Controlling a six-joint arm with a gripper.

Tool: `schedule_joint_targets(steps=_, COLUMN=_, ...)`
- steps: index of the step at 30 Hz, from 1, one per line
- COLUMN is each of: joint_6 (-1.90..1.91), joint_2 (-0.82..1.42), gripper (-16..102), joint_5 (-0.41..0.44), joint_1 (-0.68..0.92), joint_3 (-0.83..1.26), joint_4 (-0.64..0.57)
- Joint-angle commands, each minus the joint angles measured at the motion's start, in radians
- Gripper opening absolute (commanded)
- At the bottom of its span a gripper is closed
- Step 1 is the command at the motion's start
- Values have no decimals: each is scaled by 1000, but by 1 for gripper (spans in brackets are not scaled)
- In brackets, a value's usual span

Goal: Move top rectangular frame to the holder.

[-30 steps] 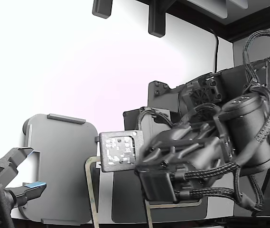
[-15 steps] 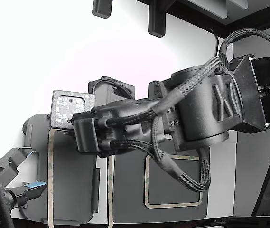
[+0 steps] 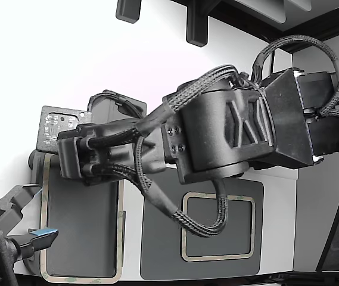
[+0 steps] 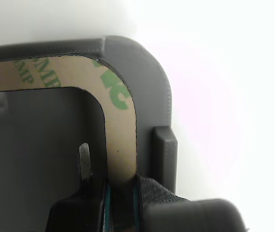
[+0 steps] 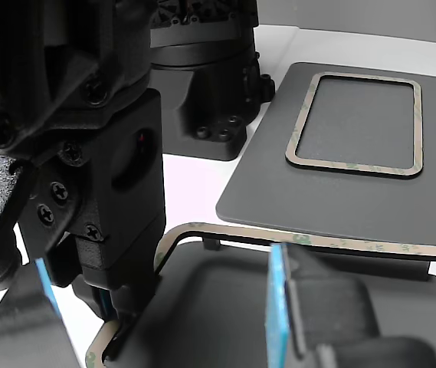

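The top rectangular frame (image 3: 120, 238), thin and beige with green print, lies over the light grey holder (image 3: 80, 226) at the exterior view's left and follows its outline. My gripper (image 3: 62, 161) is shut on the frame's edge near a holder corner. In the wrist view my gripper (image 4: 120, 198) pinches the frame (image 4: 120, 121) just inside the holder's raised rim (image 4: 147, 72). The other view shows the frame (image 5: 294, 239) over the holder (image 5: 218, 299), with my gripper (image 5: 118, 310) on its corner. I cannot tell whether the frame touches the holder.
A second, look-alike frame (image 3: 218, 226) lies on the dark grey mat (image 3: 157, 238) beside the holder; both show in the other view, frame (image 5: 355, 165) and mat (image 5: 294, 195). A second arm's gripper with blue pads (image 3: 38, 235) reaches in near the holder.
My arm swung to the exterior view's left, carrying the frame from above the dark mat to over the holder. The second frame on the mat came into sight.
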Motion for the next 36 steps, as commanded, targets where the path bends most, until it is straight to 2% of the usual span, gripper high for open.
schedule_joint_targets(steps=1, joint_6=15, joint_2=15, gripper=-11, joint_5=14, joint_1=-12, joint_3=-28, joint_4=2)
schedule_joint_targets(steps=36, joint_6=11, joint_2=15, gripper=-11, joint_5=46, joint_1=5, joint_3=-5, joint_4=8)
